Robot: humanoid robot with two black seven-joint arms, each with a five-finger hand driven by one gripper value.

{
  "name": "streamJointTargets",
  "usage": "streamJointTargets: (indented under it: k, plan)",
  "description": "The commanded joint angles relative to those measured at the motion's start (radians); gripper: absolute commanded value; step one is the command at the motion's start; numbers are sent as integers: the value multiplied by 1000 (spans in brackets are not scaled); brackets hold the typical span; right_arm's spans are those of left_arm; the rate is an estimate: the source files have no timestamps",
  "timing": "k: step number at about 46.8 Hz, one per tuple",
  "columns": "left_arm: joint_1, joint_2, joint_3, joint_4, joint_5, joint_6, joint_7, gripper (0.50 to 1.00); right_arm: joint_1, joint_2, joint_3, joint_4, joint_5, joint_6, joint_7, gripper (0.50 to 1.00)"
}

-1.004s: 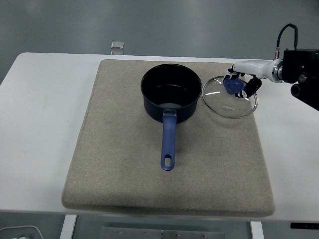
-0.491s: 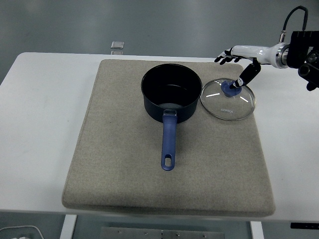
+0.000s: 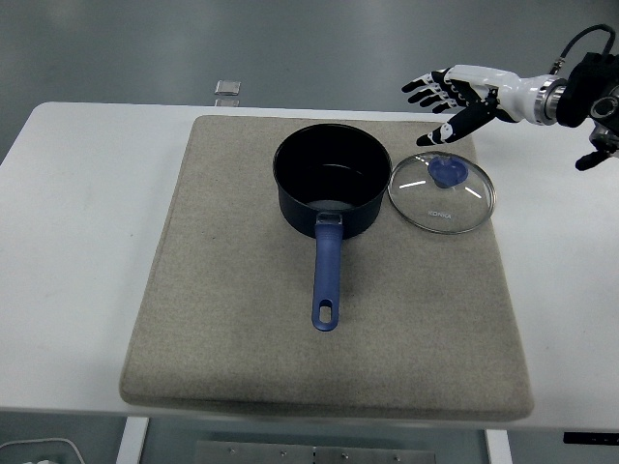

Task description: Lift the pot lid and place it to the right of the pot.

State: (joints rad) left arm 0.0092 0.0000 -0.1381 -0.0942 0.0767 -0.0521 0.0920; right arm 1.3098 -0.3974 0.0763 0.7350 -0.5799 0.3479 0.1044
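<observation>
The lid (image 3: 441, 191) lay flat on the mat (image 3: 232, 348), just right of the pot (image 3: 332, 180), its left rim touching or very nearly touching the pot's wall. Its blue knob (image 3: 447, 173) stood free, with nothing on it. A second earlier the right hand (image 3: 453, 95) had been clamped around that knob; half a second earlier only one fingertip was still near it; by this moment the hand had risen up and to the far side, well clear of the glass, its fingers (image 3: 426, 85) spread and holding nothing. Between those frames the lid also shifted a little to the left and settled.

That reads as the release finished: the lid was off the pot and resting on the pot's right side, so the task looked essentially done, with only the arm's retreat toward the right edge left.

The pot was open, its blue handle (image 3: 328, 273) pointing toward the near edge. There was small white print on the glass near the lid's near rim, too small to read. No other label was legible. A small clear object (image 3: 228, 87) showed just beyond the table's far edge. The left arm was not visible.
</observation>
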Motion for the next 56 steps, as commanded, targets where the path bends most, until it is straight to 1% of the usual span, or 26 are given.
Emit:
streamJointTargets:
  k: [1,5,14,18,22,30,35,44,50,56]
  plan:
    - [0,0,0,-1,0,0,0,1000,-18,11,2,-13,63,-3,1,901]
    - [0,0,0,1,0,0,0,1000,-30,15,19,-19,130,0,6,901]
    - [0,0,0,1,0,0,0,1000,-86,26,115,-23,314,5,-2,903]
    - [0,0,0,-1,0,0,0,1000,-107,41,134,-34,402,8,-6,903]
    - [0,0,0,1,0,0,0,1000,-116,54,137,-45,506,26,-8,903]
    - [0,0,0,1,0,0,0,1000,-138,75,137,-59,731,19,-64,903]
    - [0,0,-1,1,0,0,0,1000,-147,81,139,-74,836,13,-77,903]
    - [0,0,0,1,0,0,0,1000,-170,80,140,-88,969,26,-77,907]
    - [0,0,0,-1,0,0,0,1000,-182,77,142,-89,976,43,-58,915]
    - [0,0,0,1,0,0,0,1000,-185,75,178,-86,965,48,-58,915]
